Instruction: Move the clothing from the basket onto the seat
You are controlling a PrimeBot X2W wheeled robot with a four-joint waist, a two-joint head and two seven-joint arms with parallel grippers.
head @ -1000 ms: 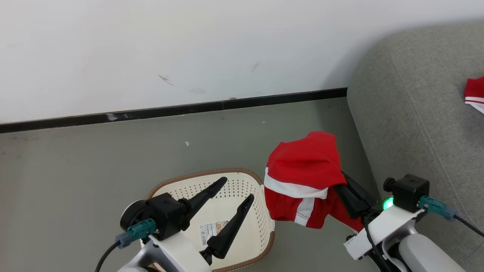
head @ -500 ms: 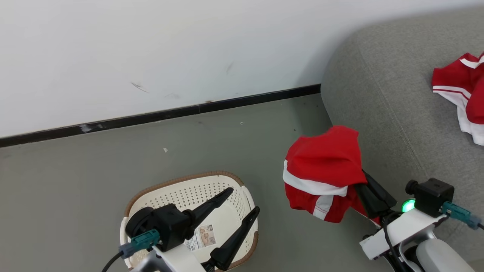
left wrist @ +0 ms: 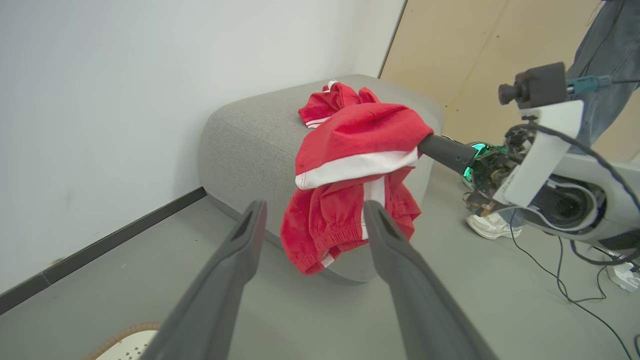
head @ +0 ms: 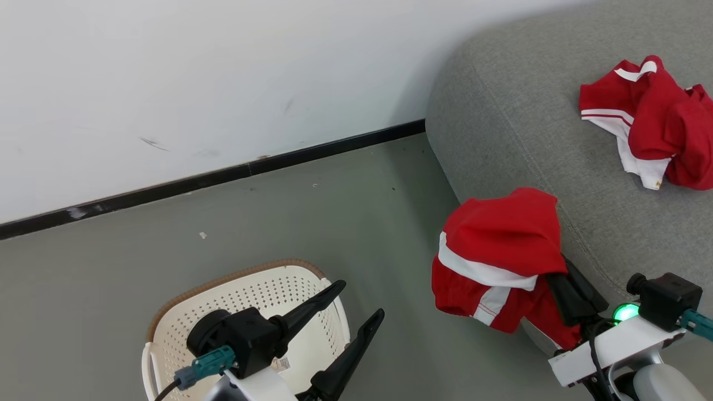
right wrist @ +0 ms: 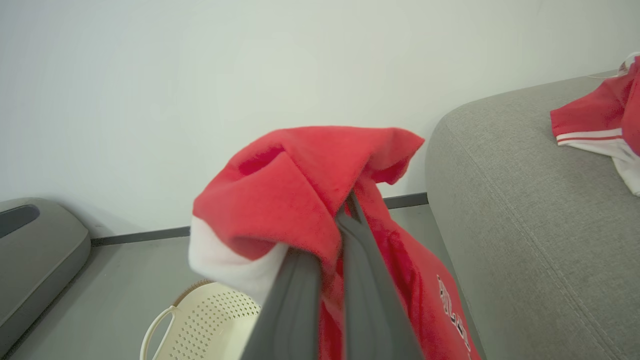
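**Transfer nearly complete.** One red garment (head: 640, 111) lies crumpled on the grey sofa (head: 518, 111). A red-and-white garment (head: 501, 250) hangs at the sofa's near edge, pinched in the right jaws and not yet set down. The left jaws stand spread above the cream basket (head: 250, 295), well apart from the sofa; its visible interior is bare. Grey floor (head: 334, 223), white wall (head: 223, 67) and black skirting (head: 223, 172) adjoin the sofa.

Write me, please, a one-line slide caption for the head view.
Shut right gripper holds a red-and-white garment beside the grey sofa, where another garment lies; open left gripper hovers above the cream basket.
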